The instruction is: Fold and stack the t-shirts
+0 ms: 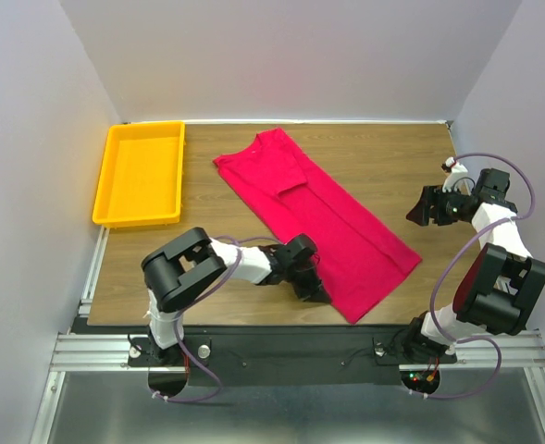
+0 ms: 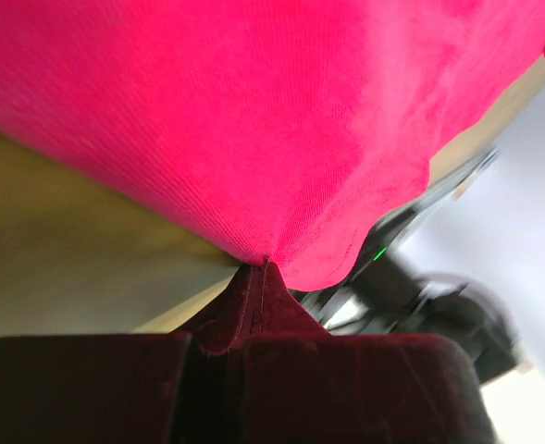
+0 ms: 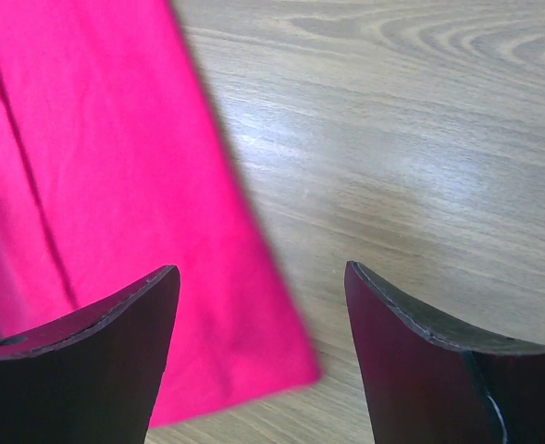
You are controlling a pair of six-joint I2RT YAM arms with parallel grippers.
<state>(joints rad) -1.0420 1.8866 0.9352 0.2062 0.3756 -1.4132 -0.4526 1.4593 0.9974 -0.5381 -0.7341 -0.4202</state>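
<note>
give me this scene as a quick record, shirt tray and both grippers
shirt: red t-shirt, folded into a long strip, lying diagonally on the table
tray: yellow tray, far left of the table, apart from the shirt
left gripper: shut on the shirt's near edge
right gripper: open, holding nothing, over the table beside the shirt

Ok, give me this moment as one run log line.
left gripper: jaws shut on t-shirt edge | right gripper: jaws open, empty, over table beside t-shirt | yellow tray: empty, far left

Yellow tray (image 1: 141, 176) on wooden table (image 1: 402, 166), far-left corner
</note>
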